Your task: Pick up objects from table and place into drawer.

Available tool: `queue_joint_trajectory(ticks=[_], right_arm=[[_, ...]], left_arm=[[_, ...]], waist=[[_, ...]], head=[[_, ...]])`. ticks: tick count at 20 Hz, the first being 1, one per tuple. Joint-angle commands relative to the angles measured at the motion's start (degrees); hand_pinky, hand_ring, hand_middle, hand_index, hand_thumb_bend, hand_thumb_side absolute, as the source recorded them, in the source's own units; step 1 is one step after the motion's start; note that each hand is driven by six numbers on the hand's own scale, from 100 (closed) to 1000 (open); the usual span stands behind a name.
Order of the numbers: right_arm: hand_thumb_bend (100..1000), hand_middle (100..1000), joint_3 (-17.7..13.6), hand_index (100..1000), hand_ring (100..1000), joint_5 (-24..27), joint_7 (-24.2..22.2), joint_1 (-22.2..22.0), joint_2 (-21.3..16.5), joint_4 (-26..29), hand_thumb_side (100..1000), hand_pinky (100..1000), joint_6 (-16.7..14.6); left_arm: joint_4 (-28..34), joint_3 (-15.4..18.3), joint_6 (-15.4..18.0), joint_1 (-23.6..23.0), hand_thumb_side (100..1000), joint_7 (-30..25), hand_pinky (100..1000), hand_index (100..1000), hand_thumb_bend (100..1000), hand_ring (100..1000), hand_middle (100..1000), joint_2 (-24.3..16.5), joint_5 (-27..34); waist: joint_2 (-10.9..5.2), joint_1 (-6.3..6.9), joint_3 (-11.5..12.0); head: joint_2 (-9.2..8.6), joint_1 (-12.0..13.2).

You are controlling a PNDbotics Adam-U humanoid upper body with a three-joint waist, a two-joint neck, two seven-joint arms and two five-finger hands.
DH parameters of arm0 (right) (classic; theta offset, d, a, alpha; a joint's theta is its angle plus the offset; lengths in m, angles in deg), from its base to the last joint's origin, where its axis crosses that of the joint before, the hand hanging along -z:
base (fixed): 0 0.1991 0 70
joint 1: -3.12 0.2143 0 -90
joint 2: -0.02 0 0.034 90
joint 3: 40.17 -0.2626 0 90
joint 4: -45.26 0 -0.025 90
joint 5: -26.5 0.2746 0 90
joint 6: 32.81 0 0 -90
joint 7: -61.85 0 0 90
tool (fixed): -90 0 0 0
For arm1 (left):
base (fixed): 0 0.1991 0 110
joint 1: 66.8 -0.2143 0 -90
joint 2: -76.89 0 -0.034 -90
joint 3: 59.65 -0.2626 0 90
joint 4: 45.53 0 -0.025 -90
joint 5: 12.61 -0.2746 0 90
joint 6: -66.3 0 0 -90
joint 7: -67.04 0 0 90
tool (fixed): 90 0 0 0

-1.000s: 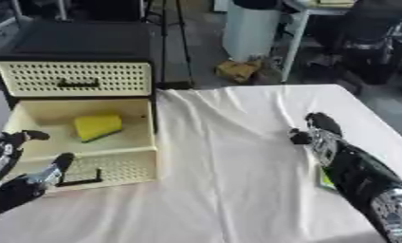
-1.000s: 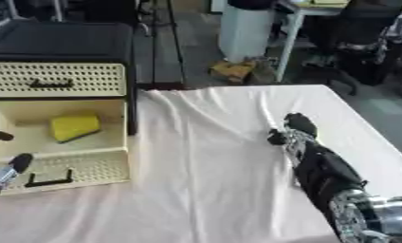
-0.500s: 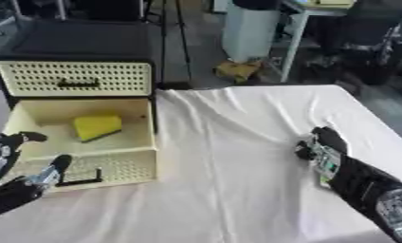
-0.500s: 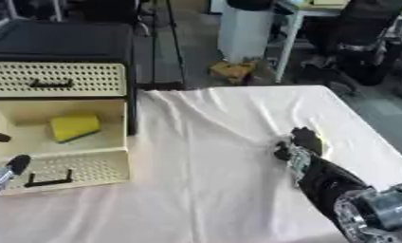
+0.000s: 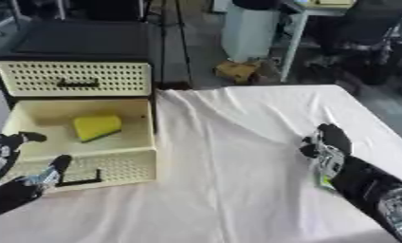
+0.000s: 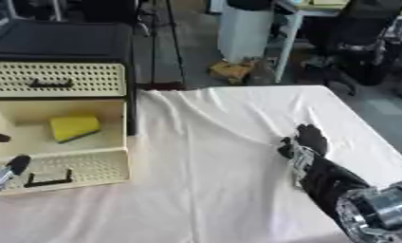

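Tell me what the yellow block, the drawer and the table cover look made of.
Yellow block: probably sponge or foam, matte with soft edges. Drawer: likely cream plastic, its front perforated with small holes. Table cover: white cloth, going by its creases and folds.

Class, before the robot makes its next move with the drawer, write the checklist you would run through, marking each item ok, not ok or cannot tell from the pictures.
1. Lower drawer pulled open: ok.
2. Yellow block lying inside it: ok.
3. Upper drawer shut: ok.
4. Left hand by the drawer front, fingers open: ok.
5. Right hand on the white cloth, holding anything: cannot tell.
6. More objects on the cloth to pick: none visible, not ok.
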Motion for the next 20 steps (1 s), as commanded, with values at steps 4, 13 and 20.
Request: queue_joint_trajectory(ticks=[4,13,20], right_arm=[[100,870,0.1,883,977,3.18,3.63,1.51,-2.47,0.02,354,867,0.48],[100,874,0.37,879,984,4.79,3.58,1.0,-2.44,0.02,337,865,5.01],[100,865,0.4,870,965,5.34,3.31,0.74,-2.67,0.02,308,846,6.23]], left_arm=[[1.52,0.65,0.03,0.52,1000,-0.25,100,783,495,100,100,-1.01,-0.09],[1.61,0.66,0.07,0.43,1000,-0.3,100,783,492,100,100,-1.0,-0.12],[1.57,0.7,0.21,0.32,1000,-0.36,100,783,489,100,100,-0.95,-0.07]], waist=[[-0.61,0.17,-0.03],[-0.58,0.17,0.0],[-0.59,0.18,-0.08]], head=[[0.36,-0.26],[0.45,-0.29],[0.52,-0.41]])
